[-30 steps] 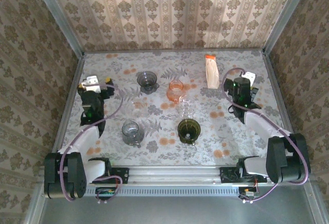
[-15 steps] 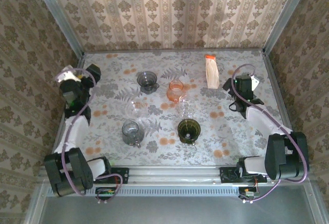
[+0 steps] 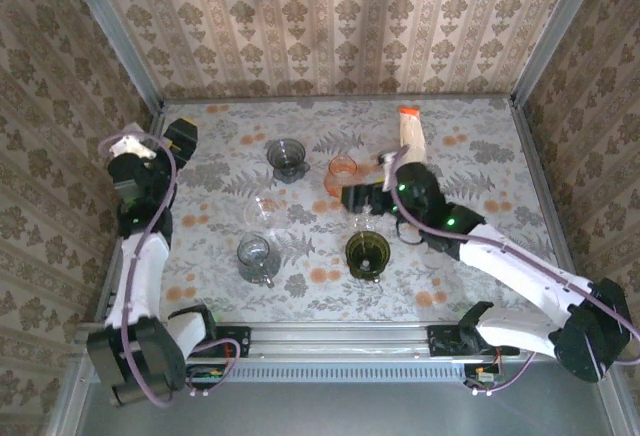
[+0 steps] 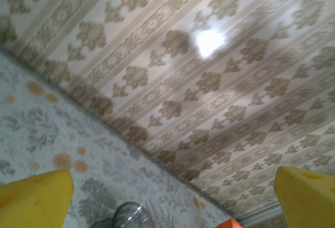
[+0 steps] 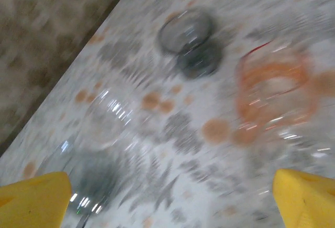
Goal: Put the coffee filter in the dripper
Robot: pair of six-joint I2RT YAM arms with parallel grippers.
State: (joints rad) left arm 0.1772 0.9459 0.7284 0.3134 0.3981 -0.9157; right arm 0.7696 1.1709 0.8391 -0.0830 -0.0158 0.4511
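While its yellow fingers (image 5: 34, 194) stand spread wide on nothing, the right gripper (image 3: 352, 197) hangs above the clear dripper (image 3: 362, 218), just beside the orange dripper (image 3: 342, 171). Left gripper (image 3: 178, 138), equally agape and empty, is up at the far-left edge of the table (image 3: 480, 156), facing the wall (image 4: 209, 81). Filter packet (image 3: 410, 136) lies flat at far right, behind the right wrist (image 3: 412, 194), outside every dripper.

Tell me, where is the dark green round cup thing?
In the top view, the dark green round dripper stands mid-table toward the arms' edge, right of the smoky grey glass dripper and nearer than the orange glass dripper.
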